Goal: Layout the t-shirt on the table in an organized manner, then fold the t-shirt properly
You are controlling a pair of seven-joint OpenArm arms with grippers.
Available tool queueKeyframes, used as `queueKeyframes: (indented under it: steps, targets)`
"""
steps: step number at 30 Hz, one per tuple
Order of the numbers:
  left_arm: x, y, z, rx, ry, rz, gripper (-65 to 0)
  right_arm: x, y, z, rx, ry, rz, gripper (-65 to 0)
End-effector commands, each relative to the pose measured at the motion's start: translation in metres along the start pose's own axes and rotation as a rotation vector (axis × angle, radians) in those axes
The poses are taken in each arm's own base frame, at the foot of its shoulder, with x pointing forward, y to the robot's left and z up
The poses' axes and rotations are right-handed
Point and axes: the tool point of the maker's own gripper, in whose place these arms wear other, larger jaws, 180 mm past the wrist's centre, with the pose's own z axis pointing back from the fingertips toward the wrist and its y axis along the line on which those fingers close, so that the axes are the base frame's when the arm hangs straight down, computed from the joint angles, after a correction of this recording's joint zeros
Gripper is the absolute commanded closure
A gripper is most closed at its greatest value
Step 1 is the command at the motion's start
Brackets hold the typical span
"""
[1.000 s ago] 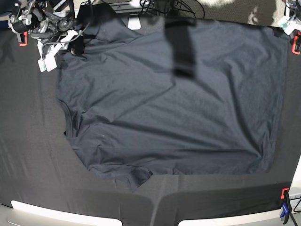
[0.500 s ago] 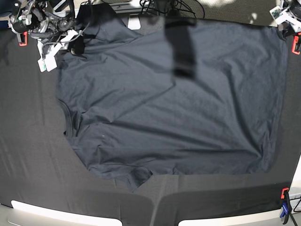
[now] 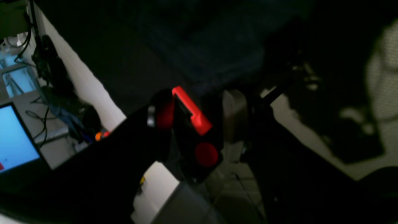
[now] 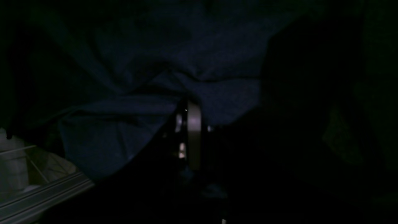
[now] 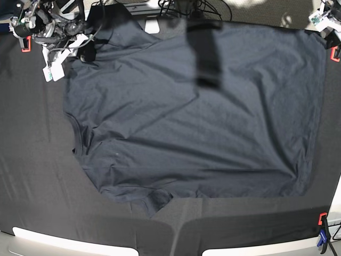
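Base view: t-shirt [image 5: 192, 117] spread wide over the table [image 5: 32, 176], collar at left, one sleeve at near left, hem toward right, creases across the middle. Right gripper [image 5: 80, 49] at far left, on the far sleeve; left gripper [image 5: 325, 20] at far right corner beside a red clamp [image 5: 335, 53], barely in frame. Left wrist view: red clamp [image 3: 189, 115] on the table corner, dark cloth beyond, blue screen [image 3: 15, 140] at left; fingers part open. Right wrist view: very dark; fingers [image 4: 192, 124] pressed together, pinching a bunched fold of the navy shirt [image 4: 155, 77].
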Motion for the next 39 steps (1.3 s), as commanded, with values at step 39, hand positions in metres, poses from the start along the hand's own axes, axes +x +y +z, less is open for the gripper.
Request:
queueKeyframes:
  steps: [39]
  targets:
    - [0.012,-0.007,0.000,-0.157,-0.120,-0.148,-21.2,0.011,0.002,0.005,0.010,-0.038,0.026,0.0]
